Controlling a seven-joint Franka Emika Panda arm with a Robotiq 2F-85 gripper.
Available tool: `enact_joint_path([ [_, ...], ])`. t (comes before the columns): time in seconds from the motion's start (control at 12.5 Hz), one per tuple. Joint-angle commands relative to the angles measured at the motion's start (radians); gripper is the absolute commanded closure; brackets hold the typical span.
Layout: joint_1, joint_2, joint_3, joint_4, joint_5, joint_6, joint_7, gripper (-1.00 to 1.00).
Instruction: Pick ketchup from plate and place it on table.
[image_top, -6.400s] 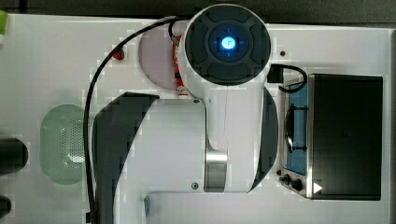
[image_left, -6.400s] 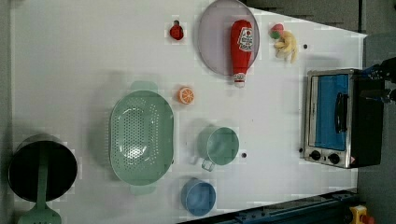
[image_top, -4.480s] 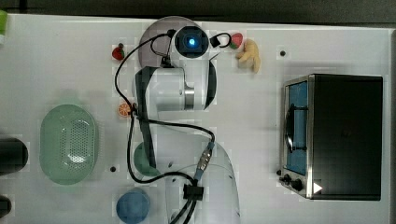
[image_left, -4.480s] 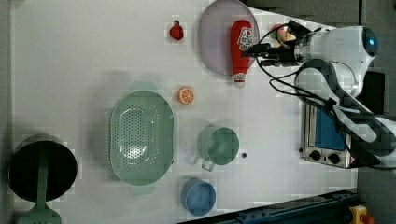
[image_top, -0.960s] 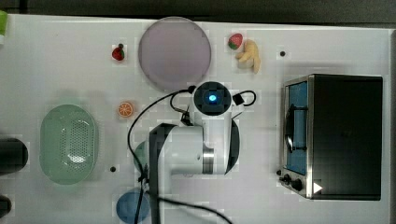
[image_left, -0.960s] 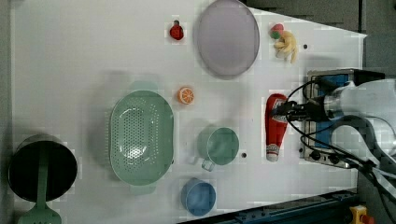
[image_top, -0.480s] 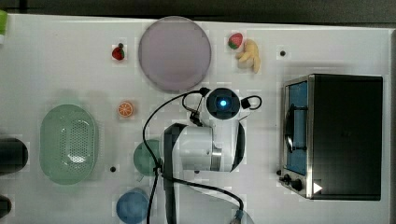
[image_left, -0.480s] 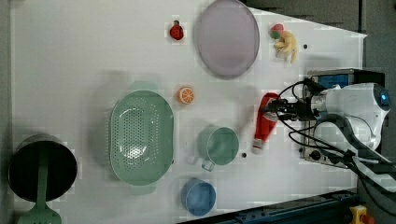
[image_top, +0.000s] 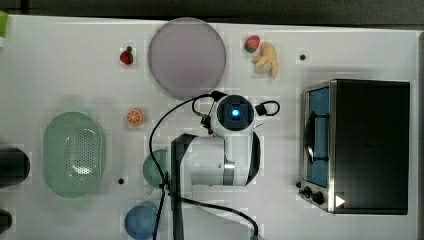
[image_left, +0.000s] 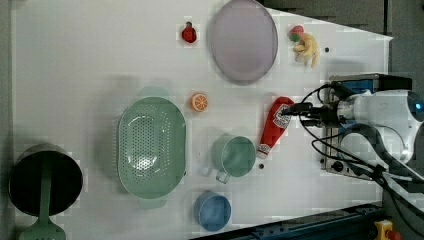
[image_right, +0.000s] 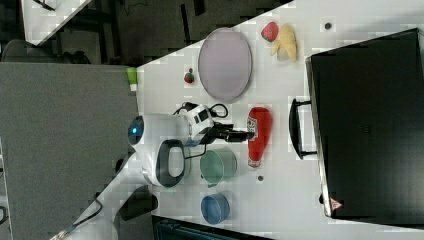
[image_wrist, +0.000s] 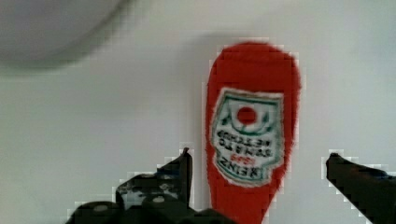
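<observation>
As the ketchup (image_left: 274, 125) lay flat on the table (image_left: 90, 60) — plate (image_left: 242, 40) at eleven o'clock — the gripper (image_wrist: 259, 163), fingers spread, was best withdrawn straight upward.

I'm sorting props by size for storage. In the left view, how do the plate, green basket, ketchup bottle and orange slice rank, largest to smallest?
1. green basket, largest.
2. plate, a little smaller.
3. ketchup bottle, much narrower than either.
4. orange slice, smallest.
All lie on the same table, so nearness barely distorts this.
</observation>
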Motion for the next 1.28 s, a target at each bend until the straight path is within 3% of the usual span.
enact_joint_path([
  [0.08,-0.019,-0.147,-0.003,0.061,0.013,-0.096,0.298,-1.0],
  [0.48,-0.02,-0.294,-0.003,0.253,0.013,-0.511,0.461,-1.0],
  [0.8,-0.018,-0.306,0.004,0.445,0.016,-0.665,0.461,-1.0],
  [1.28,-0.01,-0.303,0.016,0.538,0.016,-0.853,0.454,-1.0],
])
